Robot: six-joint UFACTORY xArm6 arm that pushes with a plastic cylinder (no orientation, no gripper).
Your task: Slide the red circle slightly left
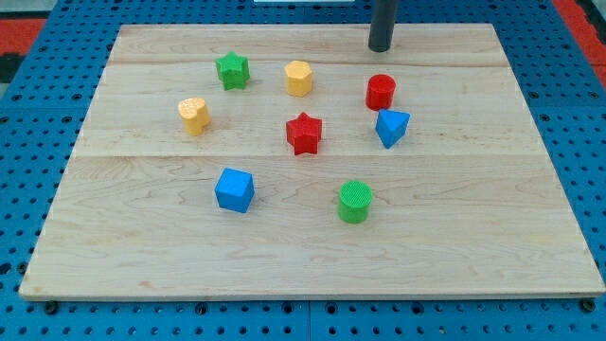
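Camera view: my tip (380, 47) rests near the board's (142, 246) top edge, just above the red circle (381, 92), holding nothing, being a bare rod. Pushing left calls for reaching its right side; the blue block (391, 128) sits just below it.

Pale, matt wooden board (473, 237); ribbed plastic-looking red circle (381, 92).

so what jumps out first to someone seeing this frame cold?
Probably the dark rod at the view's top, my tip resting on the wooden board, just above the red circle without touching it. Next, the bright scattered blocks: a blue triangular block hugging the red circle's lower right, and a red star mid-board.
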